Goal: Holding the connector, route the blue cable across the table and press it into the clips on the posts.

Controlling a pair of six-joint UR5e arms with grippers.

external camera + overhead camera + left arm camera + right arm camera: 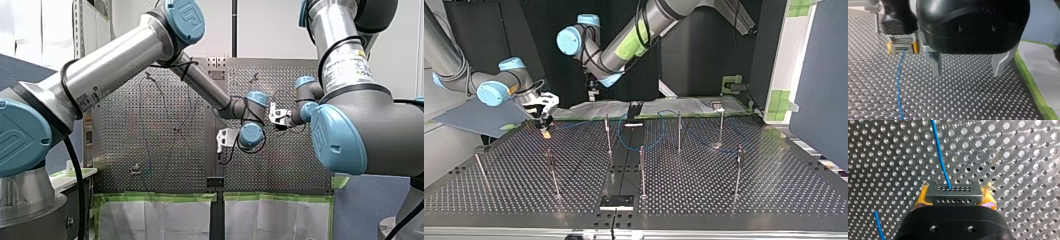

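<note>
My right gripper (956, 191) is shut on a grey connector (953, 195), clamped between its yellow pads (922, 199). The blue cable (941, 160) leaves the connector's face and runs ahead over the perforated plate. In the top view this gripper (545, 131) holds the connector just above the table at the left rear. My left gripper (968, 67) hangs open beside it, metal fingers (935, 63) apart with nothing between them, well above the plate. Its view shows the connector (902, 47) and the cable (899, 82) trailing off. The cable (634, 148) loops near the middle rear.
Several thin posts with clips stand on the plate, among them one (608, 135) behind the middle, one (679, 131) to its right and one (553, 172) nearer the left front. Green tape (1034, 87) edges the plate beside my left gripper.
</note>
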